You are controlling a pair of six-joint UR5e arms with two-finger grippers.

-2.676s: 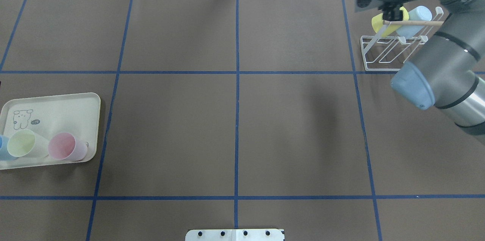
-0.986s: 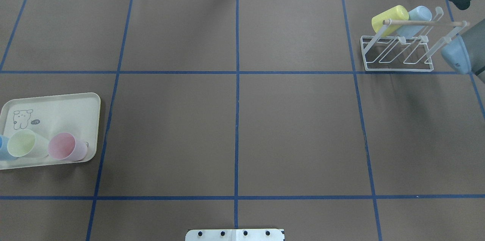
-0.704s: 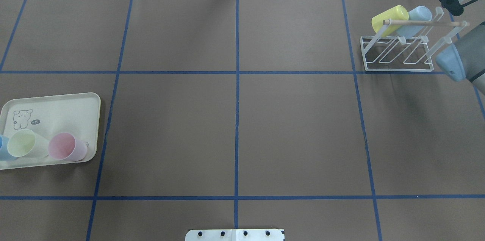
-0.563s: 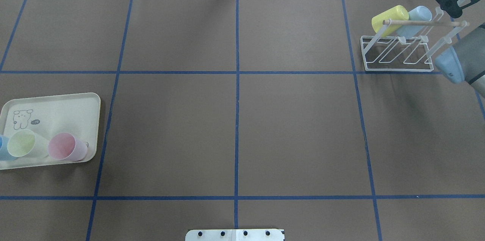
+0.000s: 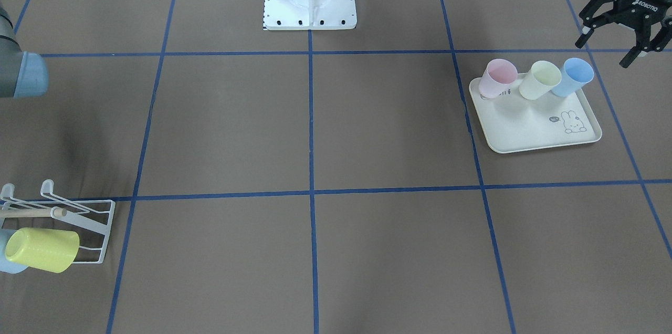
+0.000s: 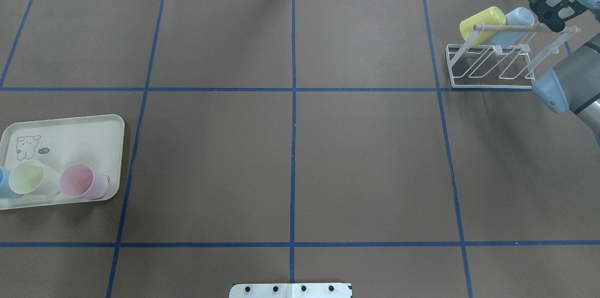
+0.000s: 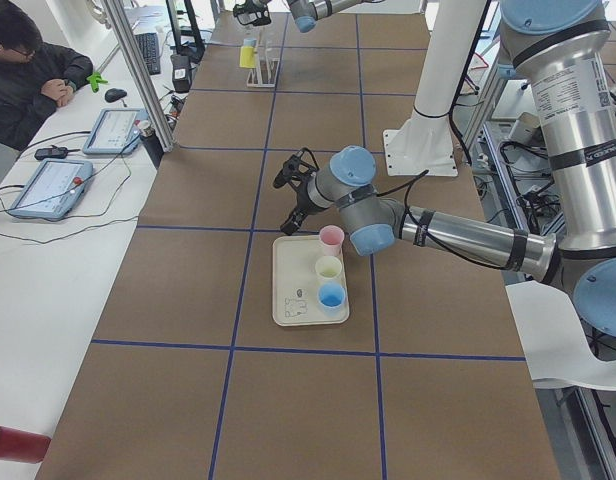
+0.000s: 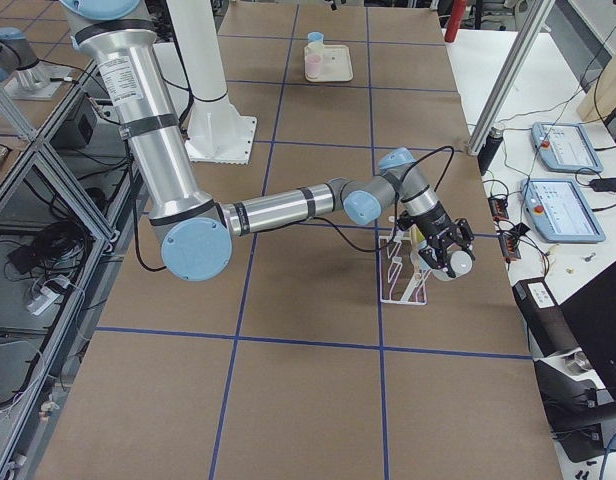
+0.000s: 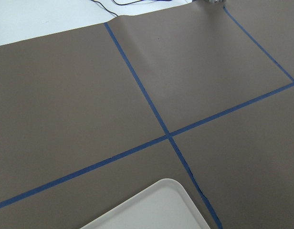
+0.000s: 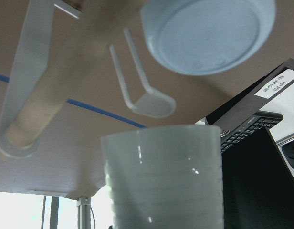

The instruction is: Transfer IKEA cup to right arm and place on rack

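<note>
One brown bench (image 6: 290,157), ruled into squares by blue tape, carries everything. Two arms reach over it: the right arm (image 8: 278,205) stretches out to the rack, and the left arm (image 7: 458,235) to the tray. There is one cream tray (image 5: 530,132) with a rabbit print. There is also one white wire rack (image 6: 492,86) with a single wooden rod (image 6: 520,28) across its top. Tray and rack sit well apart, at opposite ends of the bench.

There are six cups in all. Three stand upright in a row along the tray's edge nearest the robot — a pink cup (image 5: 497,77), a pale yellow cup (image 5: 539,80) and a blue cup (image 5: 573,76), each just beside the next. Two lie tilted on the rack's prongs side by side: a yellow cup (image 6: 480,21) and a light-blue cup (image 6: 518,17).

The sixth, a whitish cup (image 10: 161,176), is grasped by the right jaws at the rack's end away from the two racked cups. It is just beside the rod's tip and near the light-blue cup's base — whether it touches the rack I cannot tell.

The left jaws are released and spread wide, hanging above the bench near the tray.
</note>
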